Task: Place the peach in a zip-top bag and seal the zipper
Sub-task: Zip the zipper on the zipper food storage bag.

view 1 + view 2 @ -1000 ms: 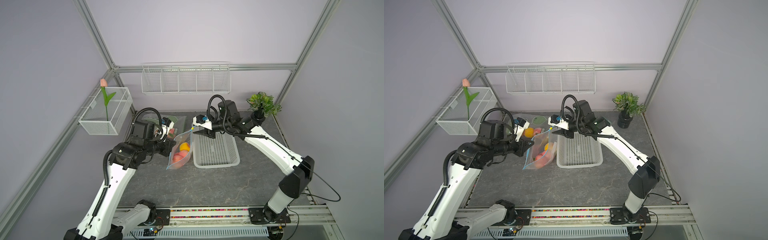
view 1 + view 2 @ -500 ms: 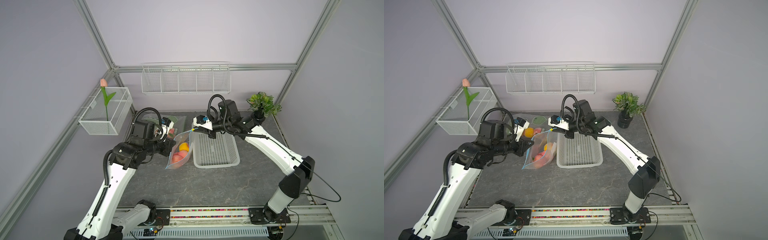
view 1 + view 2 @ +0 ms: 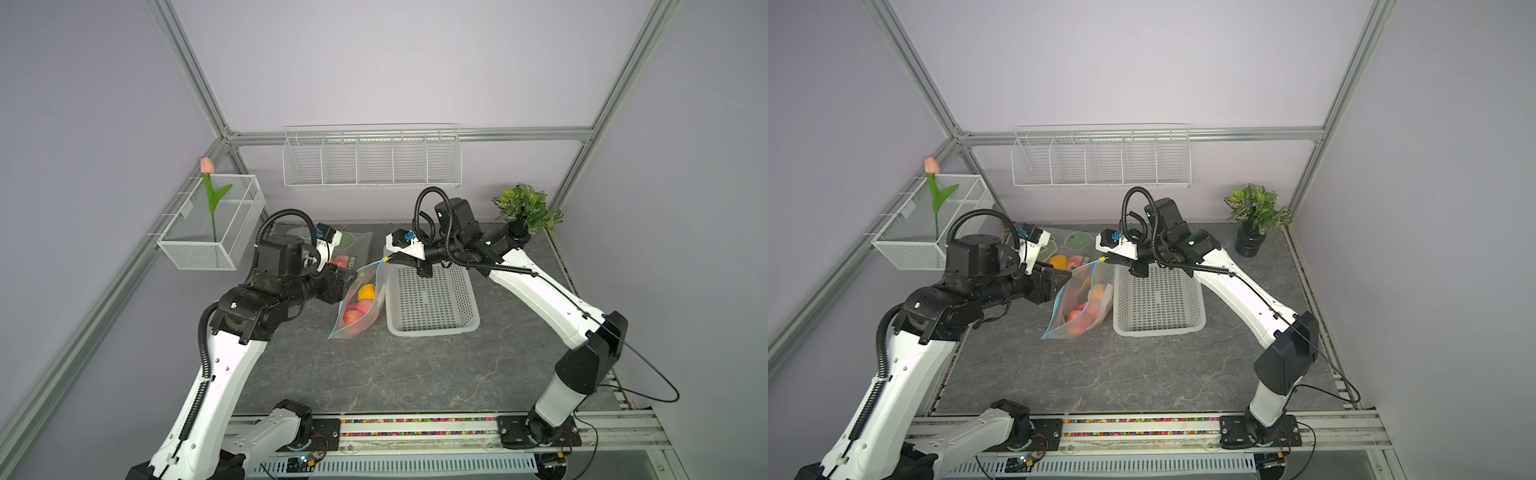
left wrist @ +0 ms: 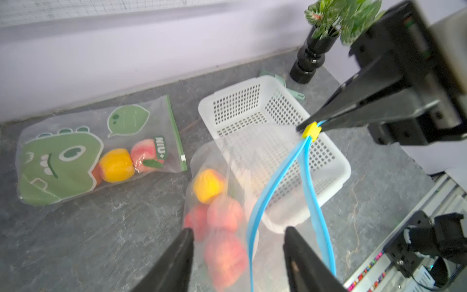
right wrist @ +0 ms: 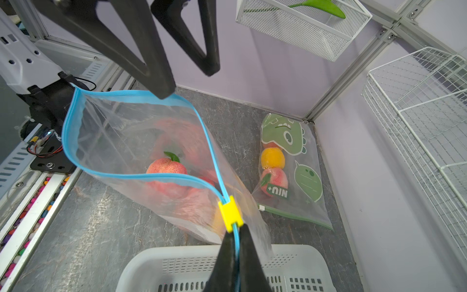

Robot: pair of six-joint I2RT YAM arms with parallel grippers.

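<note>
Pinched in right gripper (image 5: 236,233): blue zipper track (image 5: 131,176) behind yellow slider (image 5: 230,213). Spread, empty: left gripper (image 4: 238,231), beside the middle of zip-top bag (image 5: 121,126) mouth's rim.

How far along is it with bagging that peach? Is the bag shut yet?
Done: peaches already lie inside the clear bag. In hand: the right gripper pinches the bag's corner beside the yellow slider, while the left gripper stands open at the mouth, gripping nothing. Left: the blue zipper gapes wide, so the slider has yet to be run along it to seal.
</note>
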